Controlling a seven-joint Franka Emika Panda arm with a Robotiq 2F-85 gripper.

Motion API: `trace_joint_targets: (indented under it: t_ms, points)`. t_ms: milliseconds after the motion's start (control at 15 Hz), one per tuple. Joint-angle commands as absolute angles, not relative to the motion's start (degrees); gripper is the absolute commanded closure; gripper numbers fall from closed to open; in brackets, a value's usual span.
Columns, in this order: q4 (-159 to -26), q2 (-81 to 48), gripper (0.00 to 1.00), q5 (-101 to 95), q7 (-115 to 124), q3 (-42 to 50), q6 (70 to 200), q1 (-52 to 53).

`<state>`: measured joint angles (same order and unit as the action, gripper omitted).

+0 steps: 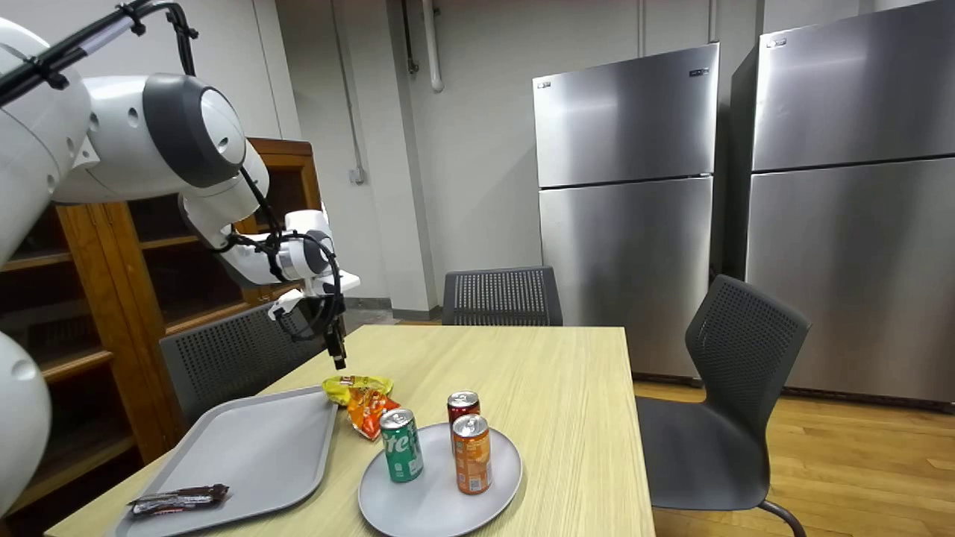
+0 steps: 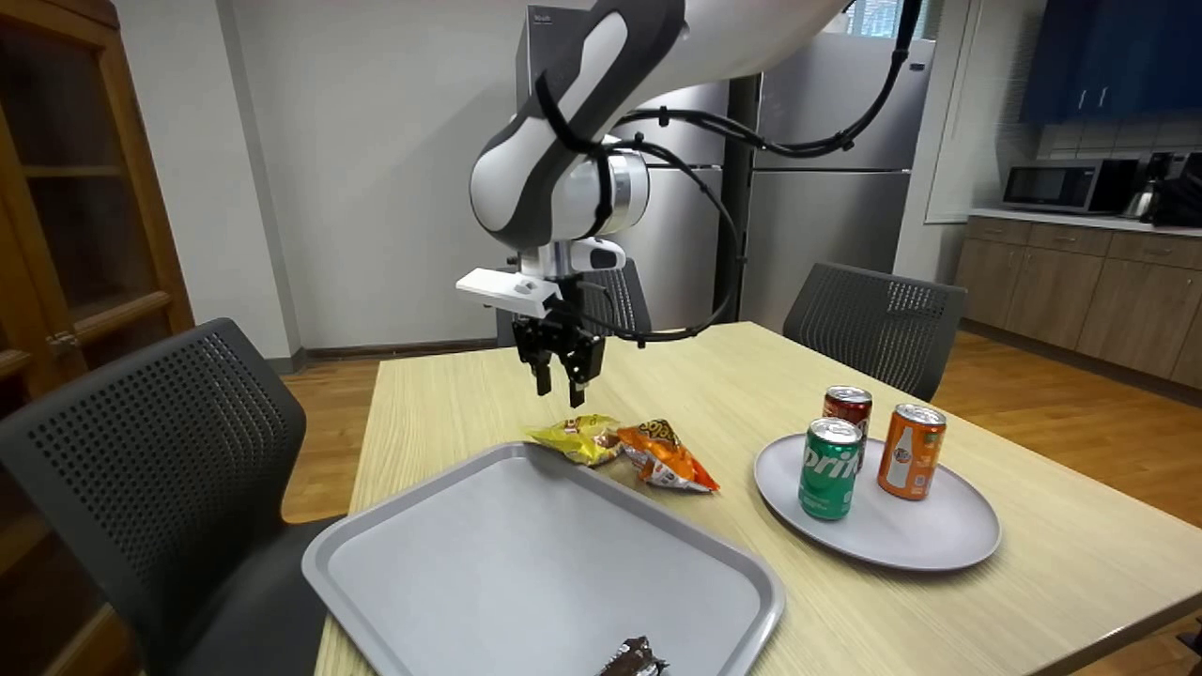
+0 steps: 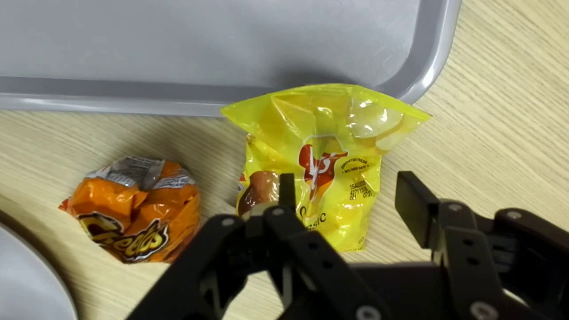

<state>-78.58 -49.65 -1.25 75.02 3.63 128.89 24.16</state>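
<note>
Grey round plate [image 3: 26,284]: it is the first thing from the left in the wrist view, where only a part of its edge can be seen.
Crumpled orange plastic snack bag [image 3: 146,213]: it lies on the light wood-grain table [image 3: 511,146], to the left of the black two-finger claw [image 3: 346,191] in the wrist view.
Grey rectangular tray [image 3: 178,102]: its rim passes across the upper part of the same view.
Shiny yellow plastic snack bag [image 3: 320,164]: it is the nearest thing to the claw. It lies underneath, with its middle a little to the left of the claw's middle. Its long axis goes from the wide crimped end, which covers a piece of the tray rim (whether it also rests on that rim, I cannot tell), to the narrower end. This axis runs roughly across the direction in which the claw closes; in my judgement, this relation counts most.
Claw: it stands wide, with nothing gripped. One finger [image 3: 286,191] appears over the yellow bag, the other finger [image 3: 415,209] over the table just beside it. In both exterior views a small gap of air separates the claw from the bag.
</note>
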Motion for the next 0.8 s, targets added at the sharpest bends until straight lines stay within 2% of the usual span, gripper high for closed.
trace_joint_targets:
  t_ms: [0,133,200,733]
  points:
    - [-77.4,-49.3,0.06,-1.9,74.8,2.4,127.4,23.2]
    - [-77.3,-49.3,0.00,-1.7,73.4,1.7,127.7,22.8]
    - [-80.2,-47.3,0.00,-3.5,74.2,3.0,128.6,24.2]
    - [-88.7,-39.7,0.00,-2.6,63.0,-3.6,128.0,23.7]
